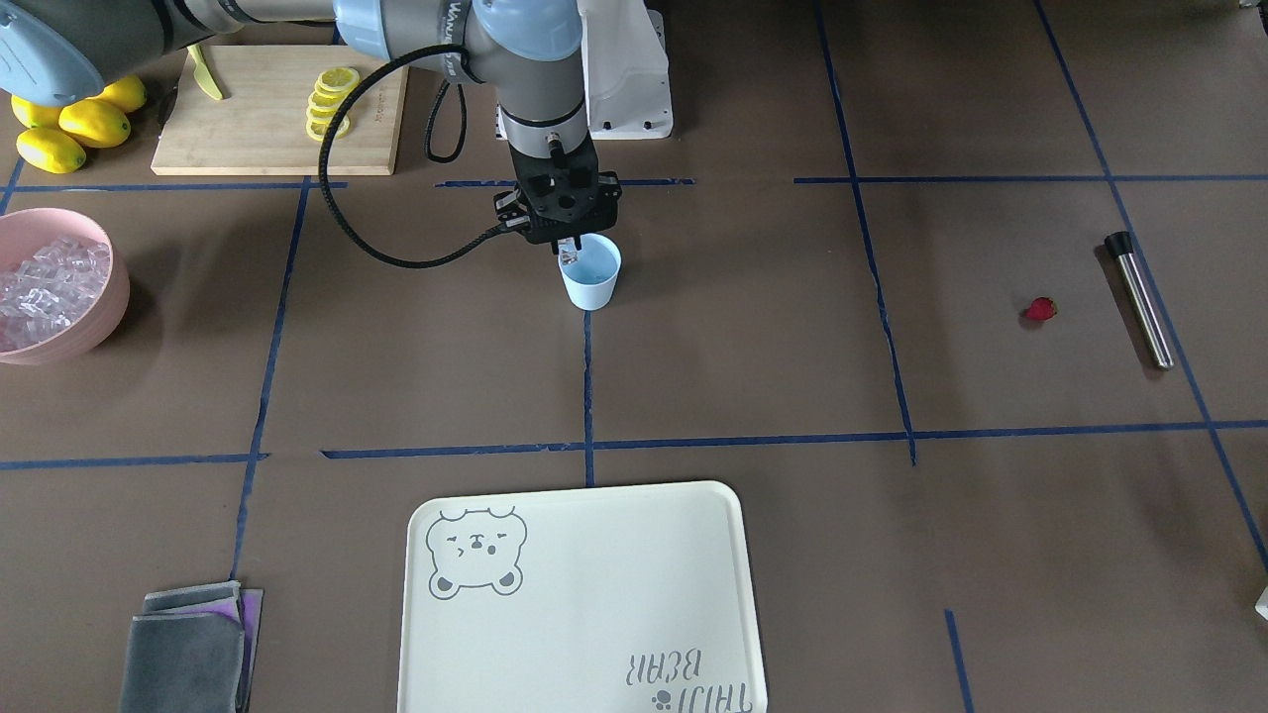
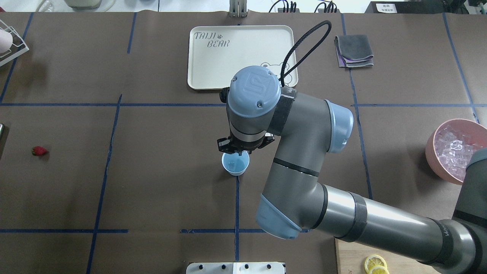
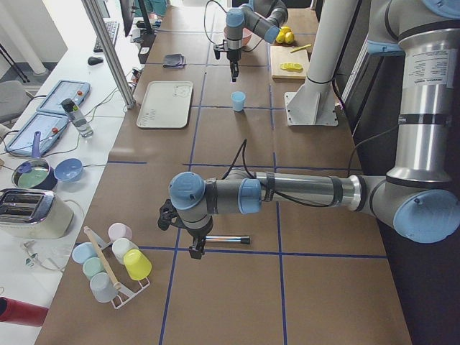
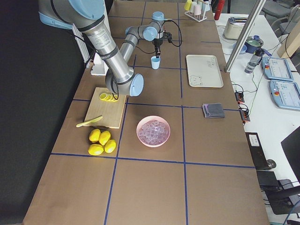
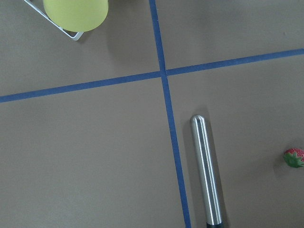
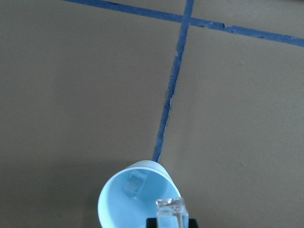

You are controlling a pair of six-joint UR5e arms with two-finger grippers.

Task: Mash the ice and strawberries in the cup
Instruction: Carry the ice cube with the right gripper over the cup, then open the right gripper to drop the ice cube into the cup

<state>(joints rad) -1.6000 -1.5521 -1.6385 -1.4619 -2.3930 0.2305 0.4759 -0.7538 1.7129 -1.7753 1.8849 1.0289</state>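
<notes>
The light-blue cup (image 1: 590,279) stands upright at the table's middle, with one ice cube (image 6: 134,183) lying inside it. My right gripper (image 1: 568,248) hangs just over the cup's mouth, shut on a second clear ice cube (image 6: 171,212). The strawberry (image 1: 1039,310) lies on the table far off on my left side and also shows in the left wrist view (image 5: 294,157). My left gripper (image 3: 195,249) shows only in the exterior left view, above a steel muddler (image 5: 205,171); I cannot tell whether it is open or shut.
A pink bowl (image 1: 117,287) full of ice sits on my right side. A cutting board (image 1: 258,129) with lemon slices, whole lemons (image 1: 74,124), a cream tray (image 1: 594,594), a folded grey cloth (image 1: 188,654) and a cup rack (image 3: 115,262) are around.
</notes>
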